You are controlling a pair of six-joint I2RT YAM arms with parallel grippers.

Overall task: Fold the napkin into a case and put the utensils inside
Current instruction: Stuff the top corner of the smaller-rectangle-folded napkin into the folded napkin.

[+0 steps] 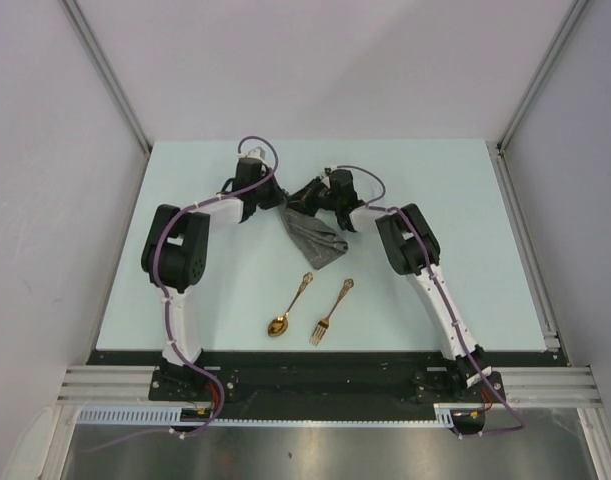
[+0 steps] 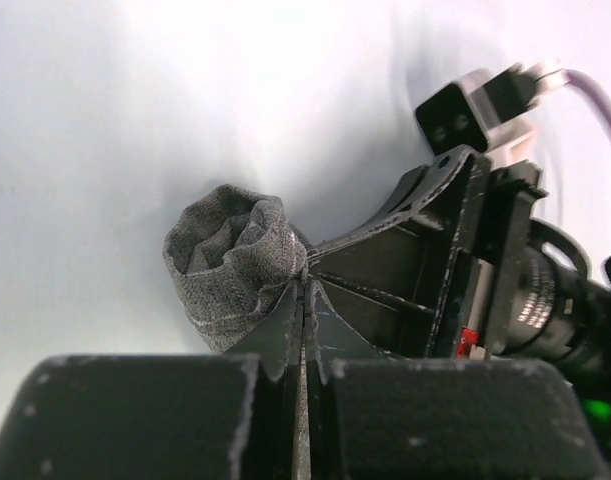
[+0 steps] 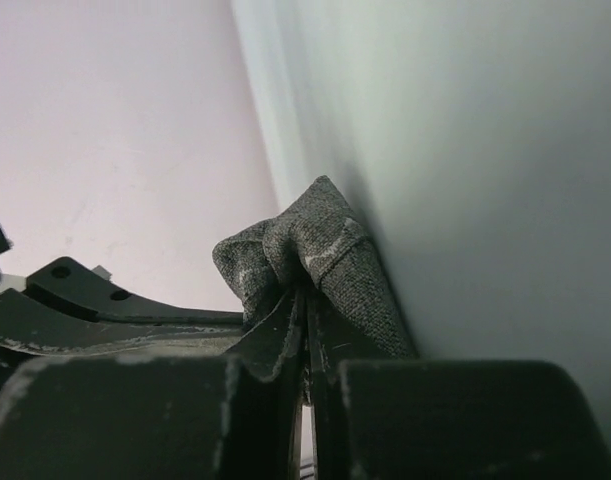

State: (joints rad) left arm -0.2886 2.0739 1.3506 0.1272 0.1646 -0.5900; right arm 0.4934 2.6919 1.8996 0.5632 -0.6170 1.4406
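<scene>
The dark grey napkin (image 1: 320,243) hangs crumpled between both arms at mid-table, its lower part drooping toward the table. No case is in view. My left gripper (image 1: 283,201) and right gripper (image 1: 307,197) meet tip to tip, each shut on a bunched bit of the napkin. In the left wrist view the gripper (image 2: 305,287) pinches a wad of napkin (image 2: 230,265). In the right wrist view the gripper (image 3: 305,297) clamps a folded corner of napkin (image 3: 325,250). The utensils lie nearer the arm bases: a gold spoon (image 1: 288,305) and, to its right, a gold fork (image 1: 332,312).
The pale green table (image 1: 445,200) is fenced by light walls on three sides. A metal rail (image 1: 525,375) runs along the near edge by the arm bases. The right arm's wrist camera (image 2: 455,115) sits close in front of the left gripper.
</scene>
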